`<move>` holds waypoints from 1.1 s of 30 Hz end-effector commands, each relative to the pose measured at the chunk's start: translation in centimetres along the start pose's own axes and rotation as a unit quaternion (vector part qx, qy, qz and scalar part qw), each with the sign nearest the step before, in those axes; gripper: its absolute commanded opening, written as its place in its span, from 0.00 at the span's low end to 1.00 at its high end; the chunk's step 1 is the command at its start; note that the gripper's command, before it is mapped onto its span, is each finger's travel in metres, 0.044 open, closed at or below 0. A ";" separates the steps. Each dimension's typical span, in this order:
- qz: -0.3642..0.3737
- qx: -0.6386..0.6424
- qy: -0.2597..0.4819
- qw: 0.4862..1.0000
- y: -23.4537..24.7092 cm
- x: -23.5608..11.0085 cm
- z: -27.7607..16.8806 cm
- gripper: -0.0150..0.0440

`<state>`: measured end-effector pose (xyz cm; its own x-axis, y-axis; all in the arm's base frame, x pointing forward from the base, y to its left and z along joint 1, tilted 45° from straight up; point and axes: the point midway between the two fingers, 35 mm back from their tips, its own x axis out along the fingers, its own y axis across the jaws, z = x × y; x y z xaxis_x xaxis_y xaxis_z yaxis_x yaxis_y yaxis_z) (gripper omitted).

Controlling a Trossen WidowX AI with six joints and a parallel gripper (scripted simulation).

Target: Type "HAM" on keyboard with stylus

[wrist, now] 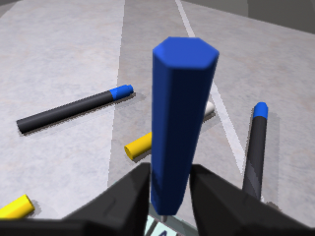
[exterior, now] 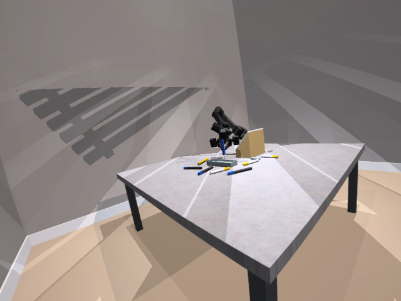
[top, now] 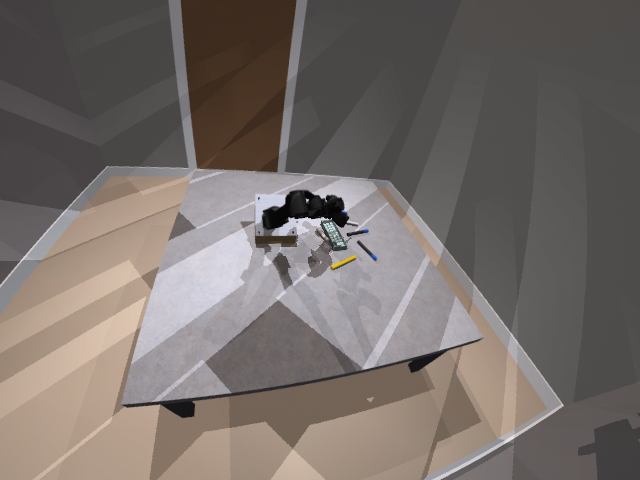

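Observation:
My gripper (exterior: 223,146) (wrist: 169,172) is shut on the blue stylus (exterior: 223,144) (wrist: 182,108), a six-sided rod held nearly upright with its thin tip down. The small keyboard (top: 333,235) (exterior: 222,163) has a dark green case and pale keys and lies on the desk below the gripper. In the wrist view only its far edge and part of one or two keys show at the bottom, just under the stylus tip. The letters there are mostly cut off. Whether the tip touches a key cannot be told. In the top view the arm hides the fingertips.
Black markers with blue caps (top: 367,250) (exterior: 239,170) (wrist: 74,112), a yellow marker (top: 343,262) (exterior: 203,161) and white markers with yellow caps (exterior: 220,170) lie around the keyboard. The arm's wedge-shaped base block (top: 276,240) (exterior: 253,145) stands beside them.

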<state>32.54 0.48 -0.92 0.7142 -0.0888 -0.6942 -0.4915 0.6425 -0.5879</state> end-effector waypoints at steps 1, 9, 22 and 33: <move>0.003 -0.003 0.000 1.000 0.1 0.5 -1.0 0.25; 0.003 -0.003 0.000 1.000 0.1 0.7 -1.3 0.39; 0.003 -0.003 0.000 1.000 0.2 1.1 -1.9 0.39; 0.003 -0.003 0.000 1.000 0.2 1.4 -2.5 0.39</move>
<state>32.31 -1.41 -2.82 0.7112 -0.0925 -0.6969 -0.4916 0.6431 -0.5871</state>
